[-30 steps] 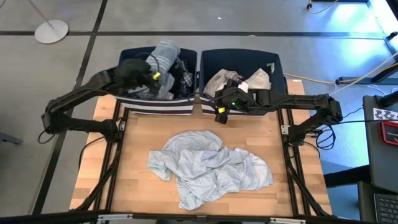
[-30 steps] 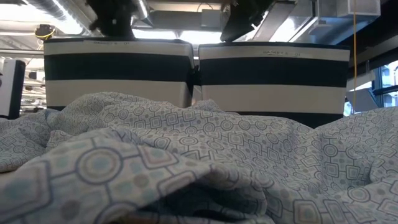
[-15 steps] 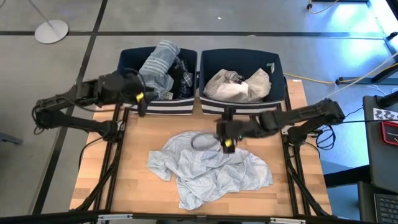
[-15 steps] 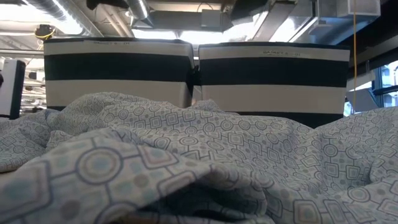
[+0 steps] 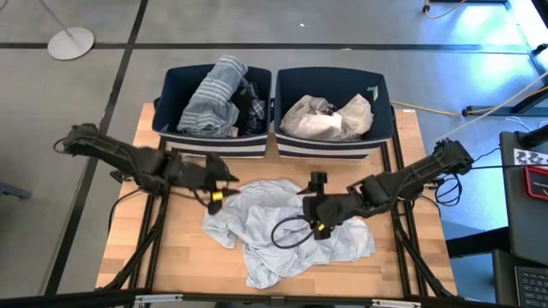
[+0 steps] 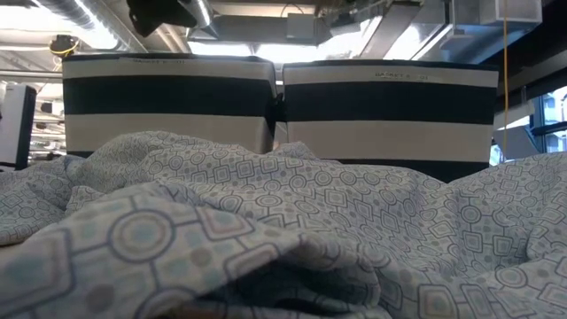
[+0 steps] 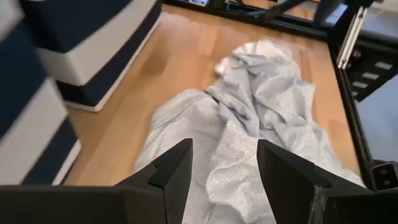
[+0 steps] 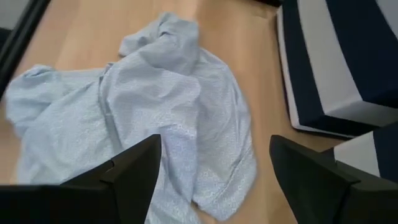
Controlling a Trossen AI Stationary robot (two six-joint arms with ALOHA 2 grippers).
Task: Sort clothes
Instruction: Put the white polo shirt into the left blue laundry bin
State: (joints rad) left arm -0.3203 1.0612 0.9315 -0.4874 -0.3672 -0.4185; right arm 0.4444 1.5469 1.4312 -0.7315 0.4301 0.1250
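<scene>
Both the left gripper [image 5: 216, 190] and right gripper [image 5: 318, 216] hover open and empty over the pale blue shirt [image 5: 287, 229] on the table [image 5: 137, 248]; next move likely calls for lowering and pinching its fabric for binning.

The pale blue shirt [image 5: 287, 227] is thin, crumpled, patterned cloth; the table [image 5: 184, 248] is smooth light wood; the bins [image 5: 218, 144] are matt fabric.
</scene>
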